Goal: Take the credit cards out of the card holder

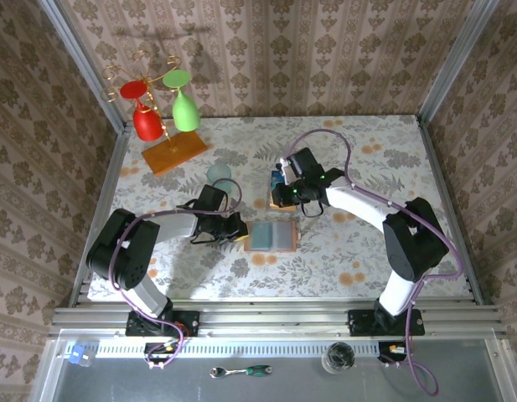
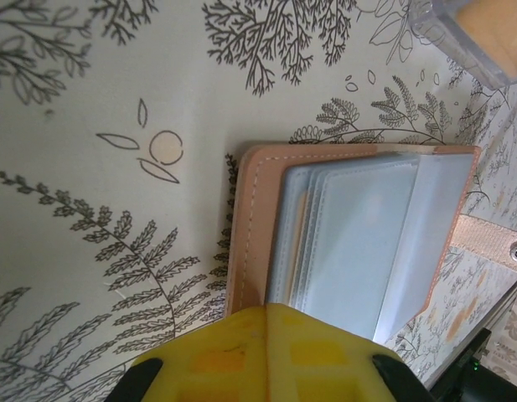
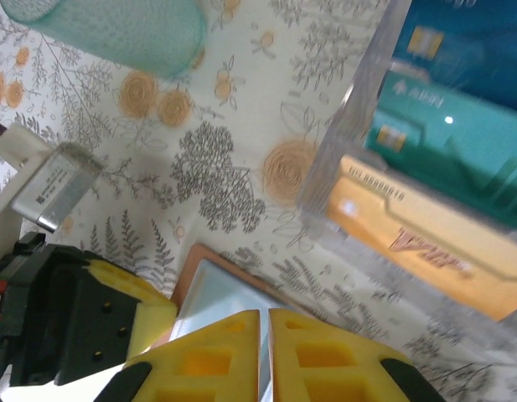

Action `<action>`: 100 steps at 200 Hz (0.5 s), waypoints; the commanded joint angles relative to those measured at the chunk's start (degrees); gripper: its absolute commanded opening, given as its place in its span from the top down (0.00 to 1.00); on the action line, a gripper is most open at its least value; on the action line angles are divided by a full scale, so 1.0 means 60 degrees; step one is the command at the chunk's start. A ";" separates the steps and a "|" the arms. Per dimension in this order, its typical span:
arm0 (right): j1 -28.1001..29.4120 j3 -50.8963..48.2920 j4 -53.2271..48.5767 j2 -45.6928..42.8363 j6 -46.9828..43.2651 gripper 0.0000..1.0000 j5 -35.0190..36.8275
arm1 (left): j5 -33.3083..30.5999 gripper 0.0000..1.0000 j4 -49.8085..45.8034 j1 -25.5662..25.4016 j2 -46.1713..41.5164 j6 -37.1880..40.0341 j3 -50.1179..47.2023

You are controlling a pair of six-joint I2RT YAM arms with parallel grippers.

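I'm seeing the left gripper (image 2: 266, 325) closed, sitting at the edge of the open card holder (image 2: 359, 243) mid-table. Right gripper (image 3: 265, 335) is pinched together by the holder's corner. Credit cards (image 3: 426, 219) are lying in the clear box (image 3: 359, 109).

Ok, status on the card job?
Left pincer shut at the wallet edge; right pincer shut by the clear box. Wallet open, flat. Cards in box.

Left gripper (image 2: 266, 316) and right gripper (image 3: 265, 320), both closed.
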 commanded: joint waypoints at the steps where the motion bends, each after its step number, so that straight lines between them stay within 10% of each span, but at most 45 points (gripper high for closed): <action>1: 0.0178 -0.0298 0.0416 -0.0408 0.1483 0.89 -0.0463 | 0.0054 0.93 -0.0020 -0.0087 0.0111 -0.0024 -0.0168; 100: 0.0789 -0.1334 0.0831 0.0107 0.3649 0.76 -0.1606 | -0.0046 0.93 0.0128 -0.0171 -0.0043 -0.0145 -0.0499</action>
